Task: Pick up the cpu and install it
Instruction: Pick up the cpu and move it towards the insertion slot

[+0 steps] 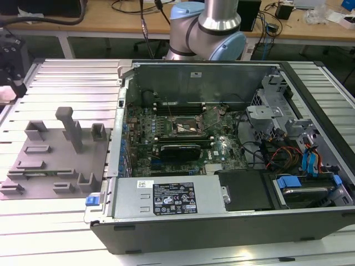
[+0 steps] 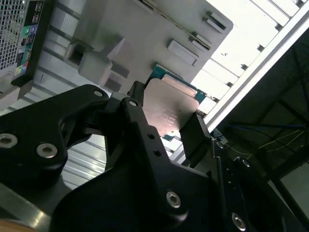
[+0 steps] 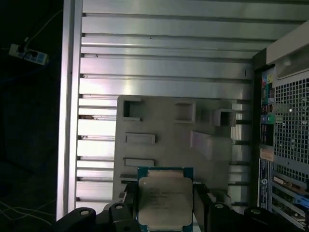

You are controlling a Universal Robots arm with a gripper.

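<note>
The cpu (image 3: 164,197) is a small square chip with a pale metal top and a green rim. It sits between the two black fingers of my gripper (image 3: 164,208), which is shut on it, one finger against each opposite edge. In the second wrist view the cpu (image 2: 169,108) is again clamped in the gripper (image 2: 166,129), raised above the grey fixture tray (image 2: 140,29). In the exterior view, dark wrist hardware (image 1: 11,61) hangs at the left edge, beyond the tray (image 1: 55,160). The motherboard socket (image 1: 186,128) lies inside the open computer case with its frame lifted.
The grey fixture tray (image 3: 169,130) with upright posts rests on a ribbed aluminium table (image 3: 159,67). The open computer case (image 1: 222,166) stands on the exterior view's right, its power supply (image 1: 166,197) along the near side. Drive cages and cables (image 1: 294,155) fill its right end.
</note>
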